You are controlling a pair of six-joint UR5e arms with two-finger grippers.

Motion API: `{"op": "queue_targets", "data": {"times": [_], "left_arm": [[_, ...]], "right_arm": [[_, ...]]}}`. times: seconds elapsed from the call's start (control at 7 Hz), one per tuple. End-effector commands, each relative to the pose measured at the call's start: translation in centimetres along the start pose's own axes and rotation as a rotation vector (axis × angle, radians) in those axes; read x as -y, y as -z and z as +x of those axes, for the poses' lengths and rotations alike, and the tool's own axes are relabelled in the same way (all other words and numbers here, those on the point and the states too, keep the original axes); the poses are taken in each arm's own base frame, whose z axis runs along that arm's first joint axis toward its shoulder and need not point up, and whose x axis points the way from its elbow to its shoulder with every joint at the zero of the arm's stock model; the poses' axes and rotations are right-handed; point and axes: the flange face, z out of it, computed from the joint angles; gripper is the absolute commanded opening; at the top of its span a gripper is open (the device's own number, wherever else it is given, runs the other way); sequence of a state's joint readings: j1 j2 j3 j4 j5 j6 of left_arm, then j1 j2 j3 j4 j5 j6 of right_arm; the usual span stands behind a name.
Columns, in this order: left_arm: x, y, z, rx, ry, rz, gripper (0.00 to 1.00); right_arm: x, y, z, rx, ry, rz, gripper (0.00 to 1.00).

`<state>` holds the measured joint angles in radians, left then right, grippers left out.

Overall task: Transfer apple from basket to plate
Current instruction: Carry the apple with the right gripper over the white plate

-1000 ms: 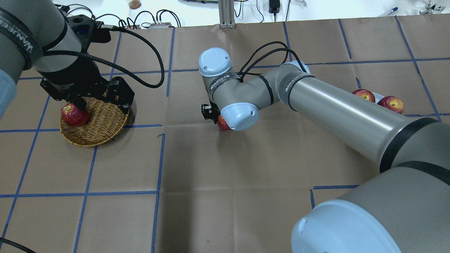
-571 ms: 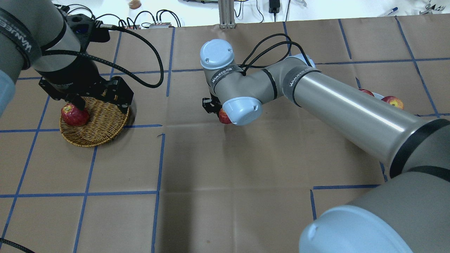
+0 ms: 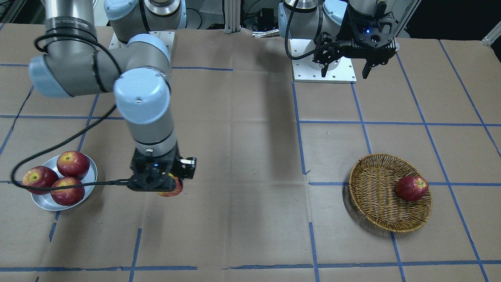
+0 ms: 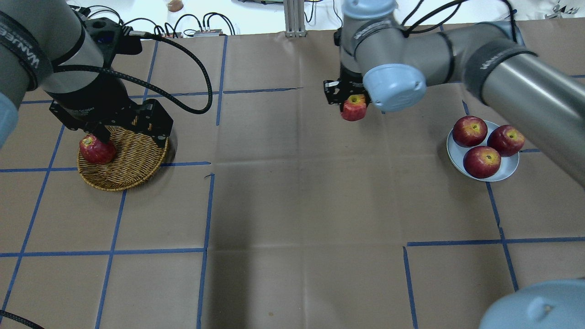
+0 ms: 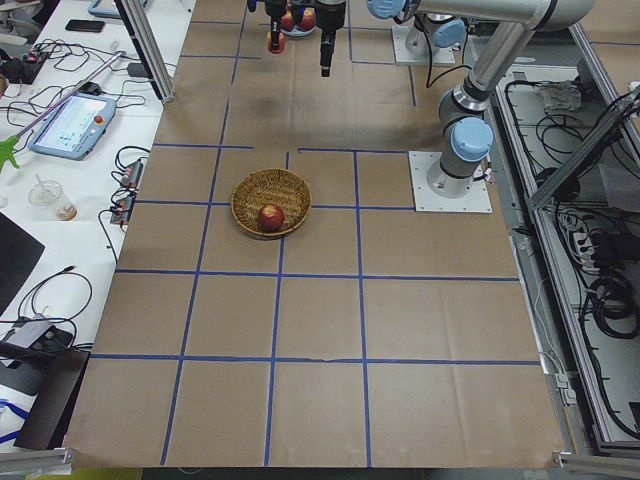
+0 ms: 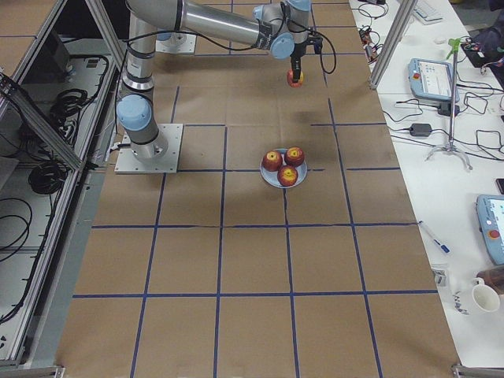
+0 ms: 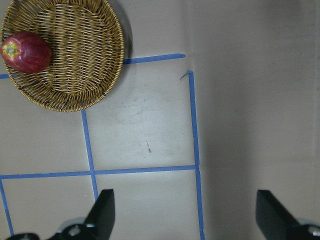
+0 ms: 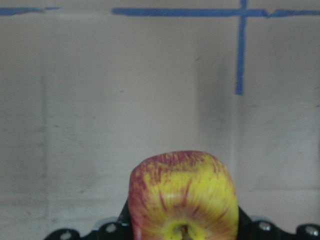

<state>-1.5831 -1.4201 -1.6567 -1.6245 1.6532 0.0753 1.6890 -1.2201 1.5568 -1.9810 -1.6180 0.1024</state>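
We see the right gripper (image 4: 353, 98) clamped on the yellow apple streaked with red (image 4: 354, 111). Its fingers close on the apple's two sides, and the stem hollow faces the wrist camera. The apple hangs above the brown paper desk with blue tape lines (image 4: 292, 205), clear of its surface. It is over the middle stretch of the desk's length, towards the operators' edge. It sits between the two containers and touches neither.

The small round silver-grey metal plate (image 4: 512, 171) lies nearer the desk's end on the robot's right. It carries three dark red apples (image 4: 482, 161), packed close together.

The round tan woven wicker basket (image 4: 123, 185) sits nearer the end on the robot's left, well apart from the plate. One dark red apple (image 4: 97, 149) lies on its side in the basket, against the wall facing that end.

The left gripper (image 3: 344, 72) hangs high over the desk on the robot's side of the basket. Its two fingers (image 7: 104, 212) are spread wide and hold nothing. In its wrist view the basket shows in the upper left corner.
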Motion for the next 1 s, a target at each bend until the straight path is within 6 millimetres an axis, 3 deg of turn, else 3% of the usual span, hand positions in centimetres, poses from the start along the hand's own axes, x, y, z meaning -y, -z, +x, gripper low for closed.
{"op": "queue_targets", "data": {"times": [0.0, 0.29, 0.43, 0.57, 0.71, 0.86], "left_arm": [[0.0, 0.0, 0.0, 0.001, 0.000, 0.001, 1.00], [0.1, -0.1, 0.0, -0.001, 0.000, -0.002, 1.00], [0.1, -0.1, 0.0, -0.001, 0.000, -0.002, 1.00], [0.1, -0.2, 0.0, -0.003, 0.000, -0.003, 1.00], [0.3, -0.3, 0.0, -0.005, 0.001, -0.008, 1.00], [0.3, -0.4, 0.1, -0.006, 0.003, -0.008, 1.00]], "right_arm": [[1.0, 2.2, 12.5, -0.015, 0.083, -0.027, 0.56], [1.0, 2.0, 23.8, -0.023, 0.161, -0.038, 0.56], [0.5, 1.0, 28.3, -0.011, 0.184, -0.054, 0.56], [-0.6, -0.7, 31.3, 0.002, 0.206, -0.072, 0.56], [-2.5, -3.5, 32.6, 0.039, 0.178, -0.117, 0.55], [-3.5, -5.3, 32.1, 0.047, 0.176, -0.109, 0.55]]}}
